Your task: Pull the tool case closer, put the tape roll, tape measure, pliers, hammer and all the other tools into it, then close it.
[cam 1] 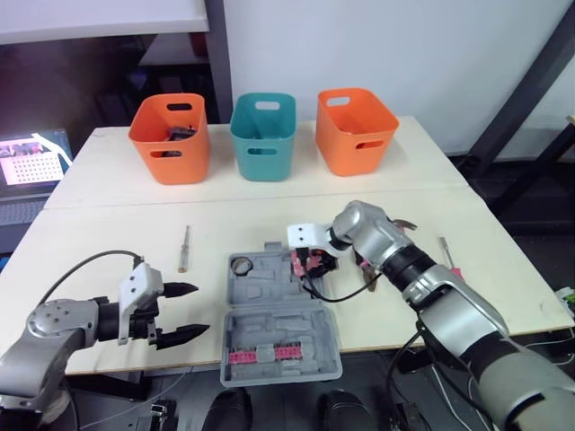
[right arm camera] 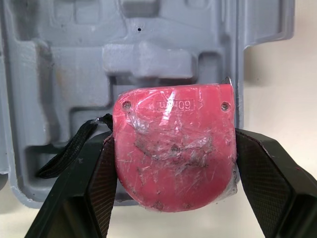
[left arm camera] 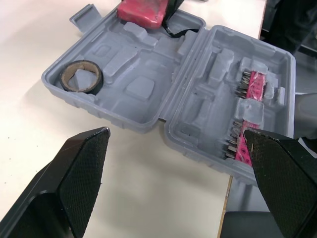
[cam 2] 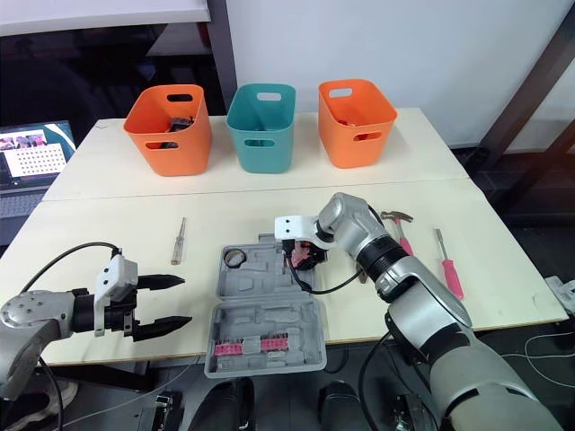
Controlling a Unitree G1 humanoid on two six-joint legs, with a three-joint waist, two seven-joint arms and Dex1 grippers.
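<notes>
One screwdriver [cam 1: 184, 249] left of tool case [cam 1: 269, 289]

Tool case [left arm camera: 143, 94] recorded as grey. Tape measure [right arm camera: 173, 146] red, strap [right arm camera: 69, 148] black. Left bin [cam 1: 171, 144] and right bin [cam 1: 356, 135] orange, middle bin [cam 1: 262, 139] teal. Left gripper [left arm camera: 176, 132]: fingers [left arm camera: 79, 173] black, cross-hatched.

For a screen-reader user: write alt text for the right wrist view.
The right claw grips a red tape measure between its two black fingers, at the rim of the open grey tool case. A black strap trails from it across the moulded tray; pale table shows alongside.
</notes>
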